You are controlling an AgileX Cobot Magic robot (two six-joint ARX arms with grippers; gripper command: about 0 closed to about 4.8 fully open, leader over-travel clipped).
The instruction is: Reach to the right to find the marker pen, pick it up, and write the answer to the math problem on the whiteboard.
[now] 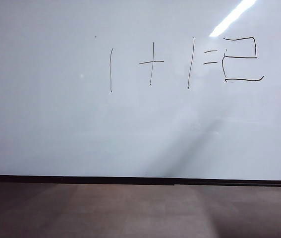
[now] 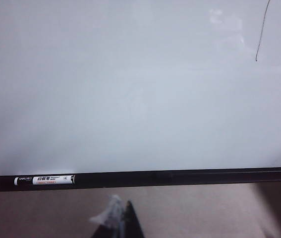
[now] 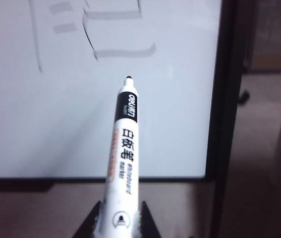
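The whiteboard [image 1: 56, 124] fills most of the exterior view. On it the math problem [image 1: 151, 62] is written in thin black strokes, and the answer [image 1: 239, 57], a blocky two, stands right after the equals dashes. Neither arm shows in that view. In the right wrist view my right gripper [image 3: 122, 206] is shut on the marker pen [image 3: 123, 163], a white barrel with a black collar. Its dark tip points toward the board below the answer [image 3: 115, 29]; touching or apart, I cannot tell. My left gripper [image 2: 120, 210] is shut and holds nothing, below the board's lower edge.
A second marker [image 2: 43, 180] with a white label lies on the black ledge [image 2: 190, 176] under the board. The board's black right frame [image 3: 224, 99] stands close to the held pen. One stroke [image 2: 262, 29] of the problem shows in the left wrist view. Brown floor [image 1: 130, 208] lies below.
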